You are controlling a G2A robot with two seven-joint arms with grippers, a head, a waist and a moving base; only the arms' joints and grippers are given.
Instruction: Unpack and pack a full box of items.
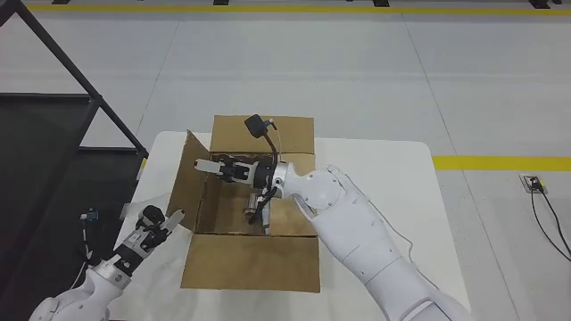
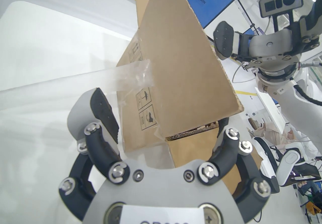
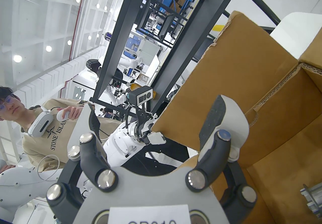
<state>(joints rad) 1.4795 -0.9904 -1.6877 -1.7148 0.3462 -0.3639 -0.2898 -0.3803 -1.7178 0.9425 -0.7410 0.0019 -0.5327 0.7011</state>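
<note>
1. Left gripper [image 2: 162, 111] sat closest in its own wrist view, its fingers spread wide and holding nothing. A corner of the cardboard box [image 2: 181, 59] showed in the gap between them. Whether either pad touched the cardboard could not be told.
2. From above, that gripper lay just beside the box's raised left flap, at the table's [image 1: 384, 169] left edge.
3. The box stood open on the white table with its four flaps turned out. The near flap lay flat toward the robot and the far flap was folded outward at the back.
4. A strip of clear tape [image 2: 133, 76] stuck out from the box's printed side, above the left gripper's fingers.
5. The right gripper [image 3: 156, 109] hung over the left part of the open box, its arm stretched across the opening from the right. Its fingers stood well apart and held nothing.
6. A grey metal part [image 3: 310, 199] lay inside the box, below that gripper.
</note>
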